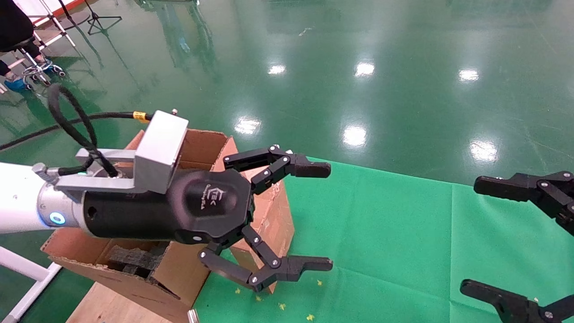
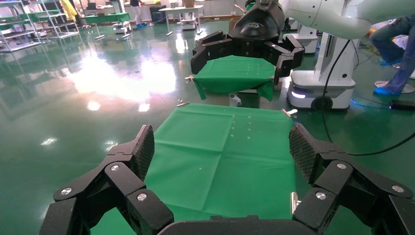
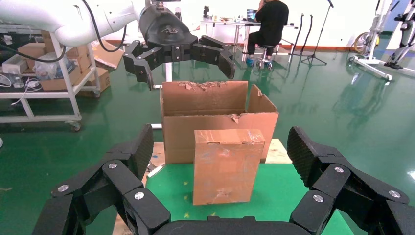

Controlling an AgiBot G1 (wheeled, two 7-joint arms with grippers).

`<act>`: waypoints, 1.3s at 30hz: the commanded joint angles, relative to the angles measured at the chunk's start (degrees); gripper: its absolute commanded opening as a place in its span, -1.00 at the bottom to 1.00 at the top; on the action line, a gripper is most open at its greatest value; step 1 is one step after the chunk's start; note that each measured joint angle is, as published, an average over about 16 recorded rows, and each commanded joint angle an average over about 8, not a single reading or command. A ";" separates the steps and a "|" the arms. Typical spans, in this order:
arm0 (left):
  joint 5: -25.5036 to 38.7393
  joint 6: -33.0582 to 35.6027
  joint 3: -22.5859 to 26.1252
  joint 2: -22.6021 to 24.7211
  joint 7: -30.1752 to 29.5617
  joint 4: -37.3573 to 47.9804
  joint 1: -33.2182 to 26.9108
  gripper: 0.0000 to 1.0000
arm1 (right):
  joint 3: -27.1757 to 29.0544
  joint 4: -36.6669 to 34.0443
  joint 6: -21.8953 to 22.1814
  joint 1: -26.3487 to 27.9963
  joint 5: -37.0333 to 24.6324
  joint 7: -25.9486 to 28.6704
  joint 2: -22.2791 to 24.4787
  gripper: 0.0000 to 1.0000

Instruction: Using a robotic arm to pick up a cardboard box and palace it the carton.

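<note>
Your white left robotic arm (image 1: 309, 217), fingers wide, empty, hovers above large flapped brown carton (image 3: 215, 122); small brown cardboard box (image 3: 226, 165) stands upright just in front; black right gripper (image 1: 515, 233) wide too.

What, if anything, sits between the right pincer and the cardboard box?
Nothing visible does. In the right wrist view the right pincer is open and faces the upright cardboard box across bare green cloth. The carton stands directly behind the box, and the left pincer hangs open above the carton.

Left claw (image 1: 320, 217), right claw (image 1: 480, 235) agape
</note>
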 commanded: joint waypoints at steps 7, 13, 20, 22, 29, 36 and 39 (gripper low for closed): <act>0.00 0.00 0.00 0.00 0.00 0.00 0.00 1.00 | 0.00 0.00 0.00 0.00 0.00 0.00 0.00 1.00; 0.00 0.00 0.00 0.00 0.00 0.00 0.00 1.00 | 0.00 0.00 0.00 0.00 0.00 0.00 0.00 0.81; 0.00 0.00 0.00 0.00 -0.01 0.01 0.01 1.00 | 0.00 0.00 0.00 0.00 0.00 0.00 0.00 -0.94; 0.00 -0.05 0.00 -0.04 -0.09 0.07 0.02 1.00 | 0.00 0.00 0.00 0.00 0.00 0.00 0.00 -1.00; 1.56 -1.40 0.26 -1.68 -2.16 0.13 -0.48 1.00 | 0.00 -0.01 0.00 0.00 0.00 0.00 0.00 -1.00; 9.57 -4.18 2.69 -6.65 -10.05 -2.07 -3.40 1.00 | -0.01 -0.01 0.00 0.01 0.00 -0.01 0.00 -1.00; 14.29 -5.26 4.31 -8.66 -15.03 -3.07 -5.34 1.00 | -0.01 -0.01 0.00 0.01 0.00 -0.01 0.00 -1.00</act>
